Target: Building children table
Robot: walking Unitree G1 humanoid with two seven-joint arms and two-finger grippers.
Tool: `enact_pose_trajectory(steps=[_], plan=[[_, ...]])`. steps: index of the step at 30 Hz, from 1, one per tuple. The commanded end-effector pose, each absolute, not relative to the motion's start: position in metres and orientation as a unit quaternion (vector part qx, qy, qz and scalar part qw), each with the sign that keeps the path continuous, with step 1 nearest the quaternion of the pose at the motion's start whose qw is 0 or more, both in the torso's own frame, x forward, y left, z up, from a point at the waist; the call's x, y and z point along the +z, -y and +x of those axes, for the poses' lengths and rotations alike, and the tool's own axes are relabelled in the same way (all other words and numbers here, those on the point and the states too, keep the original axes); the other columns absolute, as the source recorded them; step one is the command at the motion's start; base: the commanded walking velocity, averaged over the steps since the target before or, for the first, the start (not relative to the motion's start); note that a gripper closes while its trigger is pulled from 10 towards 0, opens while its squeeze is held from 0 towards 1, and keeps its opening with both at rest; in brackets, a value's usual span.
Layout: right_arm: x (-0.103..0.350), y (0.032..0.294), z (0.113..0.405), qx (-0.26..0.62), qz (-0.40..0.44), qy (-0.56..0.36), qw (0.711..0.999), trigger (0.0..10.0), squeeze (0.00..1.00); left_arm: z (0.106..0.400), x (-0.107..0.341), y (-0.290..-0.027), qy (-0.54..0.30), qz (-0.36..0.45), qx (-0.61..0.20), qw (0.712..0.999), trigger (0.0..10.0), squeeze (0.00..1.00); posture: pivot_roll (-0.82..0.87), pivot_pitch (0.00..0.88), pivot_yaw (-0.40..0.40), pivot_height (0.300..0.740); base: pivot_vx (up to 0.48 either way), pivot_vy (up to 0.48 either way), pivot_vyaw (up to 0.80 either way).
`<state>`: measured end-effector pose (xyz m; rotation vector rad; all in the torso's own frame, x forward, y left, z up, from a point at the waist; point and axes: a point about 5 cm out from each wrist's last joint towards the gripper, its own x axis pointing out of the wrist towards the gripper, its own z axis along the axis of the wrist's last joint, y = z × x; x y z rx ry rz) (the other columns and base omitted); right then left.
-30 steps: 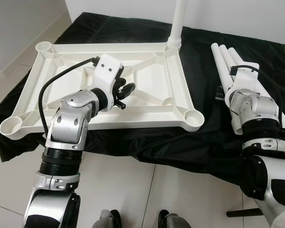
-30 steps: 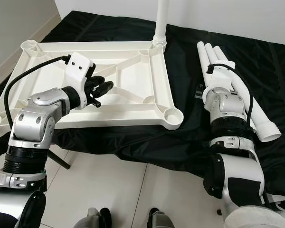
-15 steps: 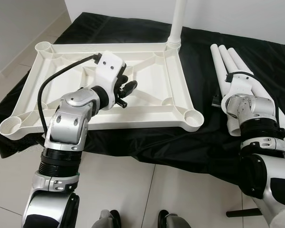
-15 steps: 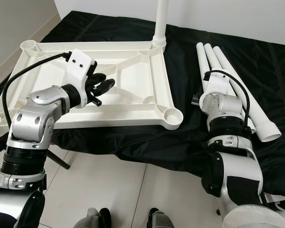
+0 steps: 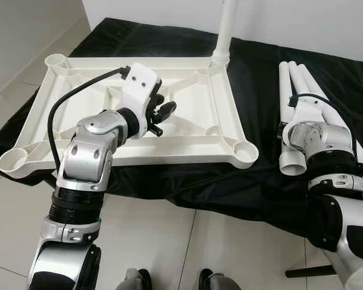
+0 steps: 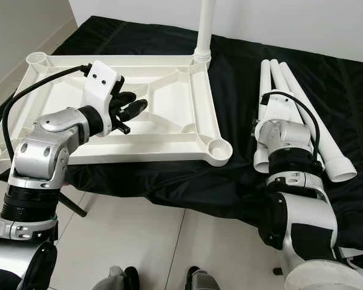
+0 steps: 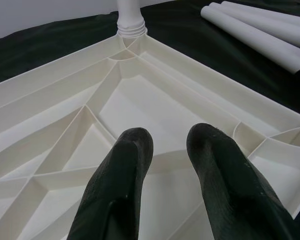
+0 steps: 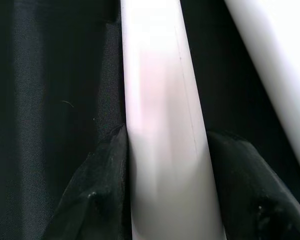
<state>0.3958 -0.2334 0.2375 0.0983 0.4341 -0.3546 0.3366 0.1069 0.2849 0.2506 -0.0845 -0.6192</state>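
A white table top (image 5: 187,154) lies upside down on a black cloth, with one white leg (image 5: 225,24) standing upright in its far right corner socket. Three more legs lie on the cloth to the right. My right gripper (image 8: 167,150) is shut on the leftmost leg (image 6: 263,90), with a black finger on each side of the tube. This leg's open end (image 5: 292,163) points toward me. The other two legs (image 6: 319,130) lie beside it. My left gripper (image 5: 165,112) hovers over the ribbed middle of the table top, open, with nothing between its fingertips (image 7: 135,140).
Three corner sockets stand open: near right (image 5: 247,150), near left (image 5: 12,160) and far left (image 5: 56,59). The black cloth (image 5: 242,181) hangs over the front edge above the white tile floor (image 5: 187,241). A dark bar (image 5: 305,270) lies on the floor at the right.
The right gripper has closed around the leftmost leg. The left gripper has barely moved over the table top.
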Motion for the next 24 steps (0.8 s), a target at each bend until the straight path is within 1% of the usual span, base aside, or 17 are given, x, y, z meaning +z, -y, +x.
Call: enact_pose_trajectory(steps=[1, 6, 9, 10, 11, 12, 13, 15, 17, 24], plan=[[0.208, 0.227, 0.392, -0.155, 0.074, -0.274, 0.946, 0.0, 0.0, 0.337, 0.287, -0.109, 0.045, 0.121, -0.281, 0.951, 10.0, 0.0, -0.07, 0.231, 0.018, 0.74, 0.0, 0.0, 0.0], [0.212, 0.224, 0.394, -0.135, 0.091, -0.265, 0.95, 0.0, 0.0, 0.337, 0.287, -0.109, 0.044, 0.119, -0.28, 0.951, 10.0, 0.0, -0.07, 0.225, 0.017, 0.74, 0.0, 0.0, 0.0], [0.224, 0.214, 0.398, -0.075, 0.11, -0.226, 0.965, 0.0, 0.0, 0.337, 0.29, -0.109, 0.049, 0.116, -0.277, 0.953, 10.0, 0.0, -0.07, 0.22, 0.014, 0.74, 0.0, 0.0, 0.0], [0.224, 0.214, 0.398, -0.075, 0.11, -0.226, 0.965, 0.0, 0.0, 0.337, 0.29, -0.109, 0.049, 0.116, -0.277, 0.953, 10.0, 0.0, -0.07, 0.22, 0.014, 0.74, 0.0, 0.0, 0.0], [0.23, 0.213, 0.398, -0.064, 0.097, -0.208, 0.971, 2.2, 0.0, 0.338, 0.291, -0.109, 0.049, 0.115, -0.276, 0.953, 10.0, 0.0, -0.07, 0.216, 0.012, 0.74, 0.0, 0.0, 0.0], [0.23, 0.213, 0.398, -0.064, 0.097, -0.208, 0.971, 2.2, 0.0, 0.338, 0.291, -0.109, 0.049, 0.115, -0.276, 0.953, 10.0, 0.0, -0.07, 0.216, 0.012, 0.74, 0.0, 0.0, 0.0], [0.235, 0.211, 0.399, -0.052, 0.085, -0.191, 0.976, 10.0, 0.0, 0.338, 0.29, -0.108, 0.049, 0.114, -0.277, 0.953, 10.0, 0.0, -0.07, 0.214, 0.013, 0.74, 0.0, 0.0, 0.0], [0.245, 0.207, 0.399, -0.033, 0.083, -0.167, 0.982, 10.0, 0.0, 0.338, 0.29, -0.109, 0.049, 0.114, -0.276, 0.953, 10.0, 0.0, -0.08, 0.214, 0.012, 0.74, 0.0, 0.0, 0.0], [0.248, 0.206, 0.399, -0.028, 0.089, -0.164, 0.982, 10.0, 0.0, 0.338, 0.29, -0.109, 0.048, 0.112, -0.276, 0.953, 10.0, 0.0, -0.08, 0.211, 0.012, 0.74, 0.0, 0.0, 0.0], [0.27, 0.214, 0.397, -0.023, 0.094, -0.117, 0.988, 10.0, 0.0, 0.341, 0.293, -0.11, 0.05, 0.105, -0.281, 0.953, 10.0, 0.0, -0.09, 0.201, 0.015, 0.74, 0.0, 0.0, 0.0]])
